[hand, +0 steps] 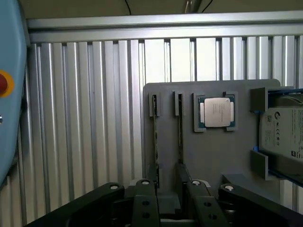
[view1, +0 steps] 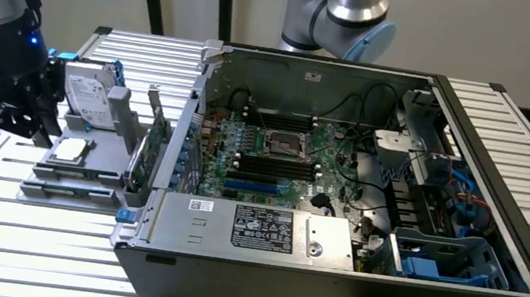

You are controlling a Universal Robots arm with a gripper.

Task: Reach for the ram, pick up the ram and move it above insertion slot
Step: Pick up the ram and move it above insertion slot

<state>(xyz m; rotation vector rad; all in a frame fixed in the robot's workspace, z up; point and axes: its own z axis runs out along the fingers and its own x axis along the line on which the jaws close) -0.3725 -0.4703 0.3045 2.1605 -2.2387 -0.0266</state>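
Observation:
Two thin ram sticks stand edge-on in the slots of a grey holder plate [hand: 208, 156]: one ram [hand: 155, 137] and a second ram [hand: 180, 135] beside it. My gripper [hand: 166, 171] hovers over the near end of those slots, open, with nothing between its fingers [hand: 152, 174]. In the exterior view my gripper [view1: 22, 121] hangs at the left, beside the grey holder [view1: 63, 173]. The black memory insertion slots [view1: 273, 165] lie on the motherboard inside the open computer case [view1: 492, 214], far from the gripper.
The holder also carries a processor chip [hand: 217, 112] and a hard drive [hand: 284, 137]. A taller green expansion card [view1: 154, 145] stands between the holder and the case. A second arm [view1: 351, 14] rises behind the case. Ribbed metal tabletop [hand: 85, 118] surrounds the holder.

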